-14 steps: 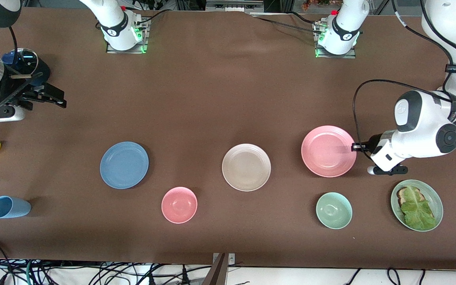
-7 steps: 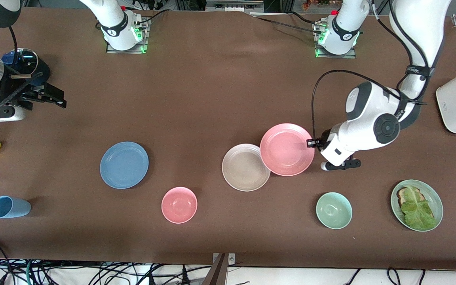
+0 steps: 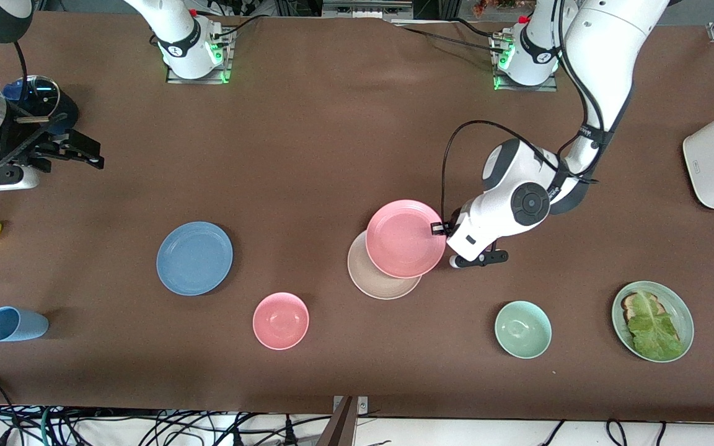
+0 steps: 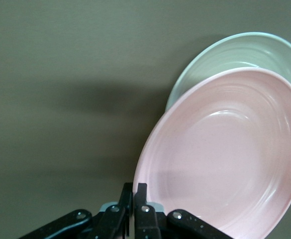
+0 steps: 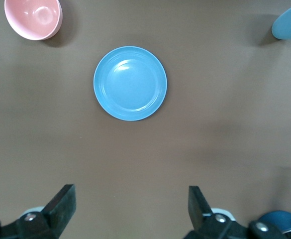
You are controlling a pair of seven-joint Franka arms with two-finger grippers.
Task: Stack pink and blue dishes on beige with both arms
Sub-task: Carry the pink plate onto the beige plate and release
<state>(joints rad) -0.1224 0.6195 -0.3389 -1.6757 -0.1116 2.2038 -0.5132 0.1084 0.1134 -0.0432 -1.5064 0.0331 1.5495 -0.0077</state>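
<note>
The left gripper [image 3: 439,228] pinches the rim of the pink plate [image 3: 405,238] on the side toward the left arm's end of the table, its fingers [image 4: 134,209] clamped together on the edge. The plate hangs over the beige plate [image 3: 377,280], covering most of it; only a crescent of beige nearer the front camera shows. Round, it has no long axis, and it seems tilted slightly, though the views leave that uncertain. The blue plate [image 3: 194,257] lies flat on the brown table [image 3: 307,148] toward the right arm's end, well apart from the beige one. The right gripper [image 5: 130,206] waits high above the table over the blue plate [image 5: 130,83], jaws spread wide and holding nothing.
</note>
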